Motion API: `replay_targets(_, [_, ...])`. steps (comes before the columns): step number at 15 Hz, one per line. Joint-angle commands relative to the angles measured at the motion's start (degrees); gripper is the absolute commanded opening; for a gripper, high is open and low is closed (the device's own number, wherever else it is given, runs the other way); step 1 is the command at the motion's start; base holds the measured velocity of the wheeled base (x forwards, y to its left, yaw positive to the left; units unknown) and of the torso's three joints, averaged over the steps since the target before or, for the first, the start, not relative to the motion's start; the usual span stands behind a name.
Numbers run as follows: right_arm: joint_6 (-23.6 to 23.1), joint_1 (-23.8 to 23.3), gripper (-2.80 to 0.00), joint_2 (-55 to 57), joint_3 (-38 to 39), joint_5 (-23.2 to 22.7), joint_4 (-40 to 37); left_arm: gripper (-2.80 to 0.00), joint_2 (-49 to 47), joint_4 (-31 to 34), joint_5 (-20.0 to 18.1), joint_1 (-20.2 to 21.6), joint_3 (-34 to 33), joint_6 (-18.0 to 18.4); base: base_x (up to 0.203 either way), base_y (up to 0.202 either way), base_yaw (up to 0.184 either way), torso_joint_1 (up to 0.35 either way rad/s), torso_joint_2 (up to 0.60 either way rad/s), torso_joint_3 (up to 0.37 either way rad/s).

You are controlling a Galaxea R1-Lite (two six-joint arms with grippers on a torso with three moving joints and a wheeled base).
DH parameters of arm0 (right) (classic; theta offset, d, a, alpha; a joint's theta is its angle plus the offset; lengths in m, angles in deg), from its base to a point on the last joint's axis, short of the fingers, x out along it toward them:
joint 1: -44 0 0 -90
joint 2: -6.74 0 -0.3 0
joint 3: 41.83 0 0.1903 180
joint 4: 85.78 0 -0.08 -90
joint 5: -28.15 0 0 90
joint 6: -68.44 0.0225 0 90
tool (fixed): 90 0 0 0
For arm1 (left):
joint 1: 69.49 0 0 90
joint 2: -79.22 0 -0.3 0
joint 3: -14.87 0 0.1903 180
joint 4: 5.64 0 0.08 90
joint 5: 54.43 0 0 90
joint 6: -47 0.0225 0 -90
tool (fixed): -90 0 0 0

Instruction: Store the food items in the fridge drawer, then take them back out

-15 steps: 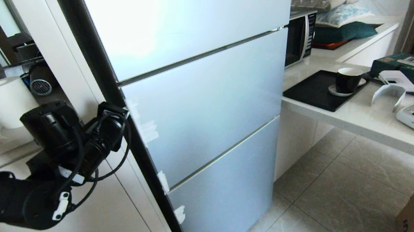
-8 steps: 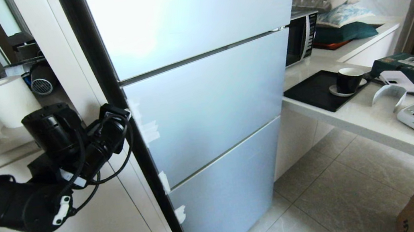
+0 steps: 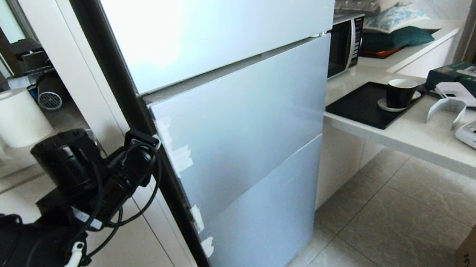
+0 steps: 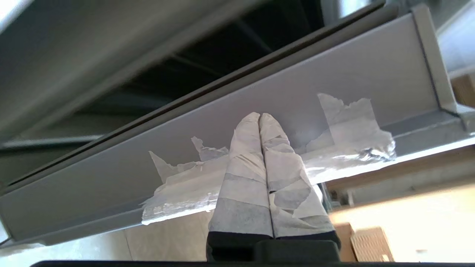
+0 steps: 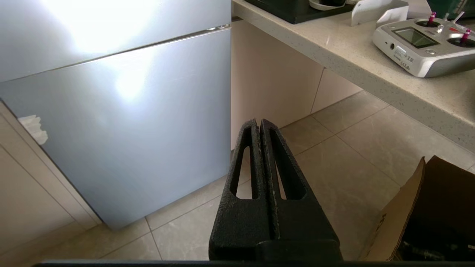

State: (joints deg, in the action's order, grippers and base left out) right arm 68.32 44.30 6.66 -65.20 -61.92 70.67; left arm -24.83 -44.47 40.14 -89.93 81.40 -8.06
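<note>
Since a second ago we have pried the tall pale blue-silver fridge's (image 3: 240,119) middle front ajar; our taped left gripper (image 4: 259,115), pinched shut and empty, presses its side edge. Next: pull wider. Food and drawer unseen.

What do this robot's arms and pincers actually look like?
The left arm is chunky matte black, with looping black cables and small white tags. The left gripper has two tapered fingers wrapped in white tape. The right gripper is bare textured black, each finger having a long slot.
</note>
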Motion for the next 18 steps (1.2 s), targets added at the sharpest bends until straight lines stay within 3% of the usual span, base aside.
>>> replay_targets(1, [-0.05, -0.03, -2.80, -0.01, 0.00, -0.01, 0.01, -2.80, 0.11, -3.93, -0.38, -0.04, -3.48, -0.11, 0.000, 0.000, 0.000, 0.000, 0.00, 0.000])
replay_targets(9, [-0.05, -0.03, -2.80, -0.01, 0.00, -0.01, 0.01, -2.80, 2.99, -5.59, -8.75, -1.96, -8.24, -0.30, 0.000, 0.000, 0.000, 0.000, 0.00, 0.000])
replay_targets(15, [-0.05, -0.03, -2.80, 0.06, 0.00, -0.01, 0.01, -2.80, 9.65, -5.57, -14.88, -10.37, -15.94, -0.01, 0.000, 0.000, 0.000, 0.000, 0.00, 0.000])
replay_targets(18, [-0.05, -0.03, -2.80, -0.01, 0.00, -0.01, 0.01, -2.80, 14.95, -5.57, -17.07, -13.83, -22.67, 2.17, 0.000, 0.000, 0.000, 0.000, 0.00, 0.000])
